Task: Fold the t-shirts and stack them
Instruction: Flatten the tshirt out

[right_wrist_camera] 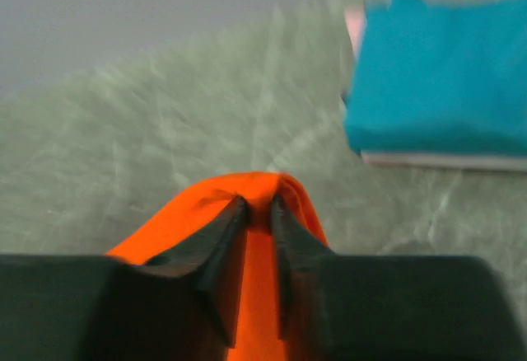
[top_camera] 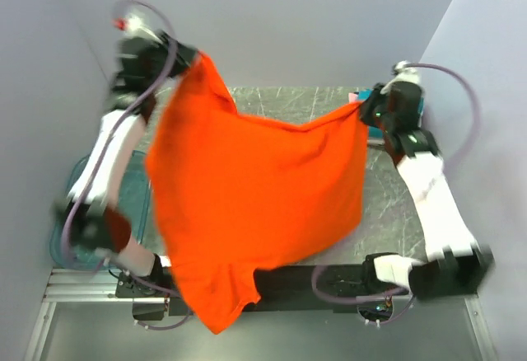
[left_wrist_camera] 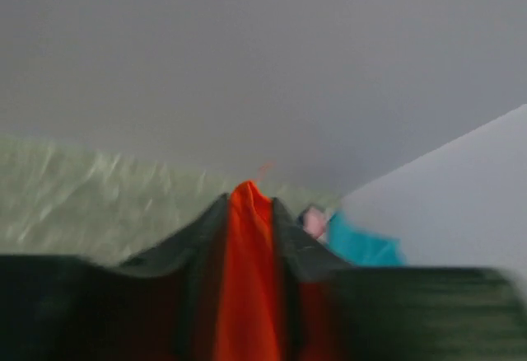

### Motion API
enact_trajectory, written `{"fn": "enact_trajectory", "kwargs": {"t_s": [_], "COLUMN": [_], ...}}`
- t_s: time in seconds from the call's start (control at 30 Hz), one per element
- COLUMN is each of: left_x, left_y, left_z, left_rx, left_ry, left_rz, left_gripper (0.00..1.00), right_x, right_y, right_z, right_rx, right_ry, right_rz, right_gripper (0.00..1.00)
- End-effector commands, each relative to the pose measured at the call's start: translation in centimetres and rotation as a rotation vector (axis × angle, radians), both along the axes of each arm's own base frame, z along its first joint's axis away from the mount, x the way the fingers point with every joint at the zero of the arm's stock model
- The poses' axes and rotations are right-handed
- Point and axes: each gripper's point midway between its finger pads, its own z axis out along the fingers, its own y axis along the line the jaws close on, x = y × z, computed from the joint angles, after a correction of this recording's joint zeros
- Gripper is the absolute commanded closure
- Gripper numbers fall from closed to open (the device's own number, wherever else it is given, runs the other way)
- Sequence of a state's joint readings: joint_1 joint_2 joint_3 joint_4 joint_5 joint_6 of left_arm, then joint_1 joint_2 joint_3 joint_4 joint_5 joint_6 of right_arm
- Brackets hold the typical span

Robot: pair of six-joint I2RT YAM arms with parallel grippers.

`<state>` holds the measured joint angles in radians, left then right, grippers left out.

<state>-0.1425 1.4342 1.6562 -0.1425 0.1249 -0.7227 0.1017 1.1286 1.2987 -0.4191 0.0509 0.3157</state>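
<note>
Your left gripper (top_camera: 190, 58) is pinching the orange-red shirt (top_camera: 255, 196) up by the wall (top_camera: 33, 64) over the desk's (top_camera: 280, 100) far-left corner, bin (top_camera: 76, 171) sitting at the left edge. Shirt's hanging spread across the middle, sleeve (top_camera: 218, 307) dangling off the near edge. Your right gripper's (top_camera: 366, 107) clamping its other corner, folded teal stack (right_wrist_camera: 445, 81) crowding the far-right corner.

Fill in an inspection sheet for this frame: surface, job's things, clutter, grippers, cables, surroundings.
Surface: grey-green marbled table, largely hidden by cloth.
Job's things: orange shirt hangs spread between both grippers; folded stack at far right, teal on top, pink and white edges beneath.
Clutter: blue-green bin at the left.
Grippers: left shut on the shirt; right shut on the shirt.
Cables: purple loops along each arm.
Surroundings: plain lavender walls.
</note>
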Motion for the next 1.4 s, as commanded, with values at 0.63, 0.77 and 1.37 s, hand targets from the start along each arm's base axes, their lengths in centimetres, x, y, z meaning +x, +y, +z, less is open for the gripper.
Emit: {"fn": "enact_trajectory", "kwargs": {"t_s": [0.63, 0.77, 1.37], "left_x": [-2.5, -4.3, -8.4], "left_y": [-4.7, -5.8, -6.5], "left_z": [-27.5, -30.6, -41.6], "left_rx": [0.051, 0.059, 0.156], "left_ry": [0.714, 0.814, 1.124], "left_rz": [-0.118, -0.141, -0.215], "left_gripper": [0.24, 0.23, 0.3], "right_x": [2.8, 1.4, -4.5], "right_y": [1.1, 2.4, 6.2], "right_z": [-16.5, -18.7, -28.6], "right_rx": [0.107, 0.173, 0.222], "right_ry": [0.515, 0.588, 0.911], "right_rz": [0.097, 0.133, 0.225], "right_gripper": [0.25, 0.25, 0.29]}}
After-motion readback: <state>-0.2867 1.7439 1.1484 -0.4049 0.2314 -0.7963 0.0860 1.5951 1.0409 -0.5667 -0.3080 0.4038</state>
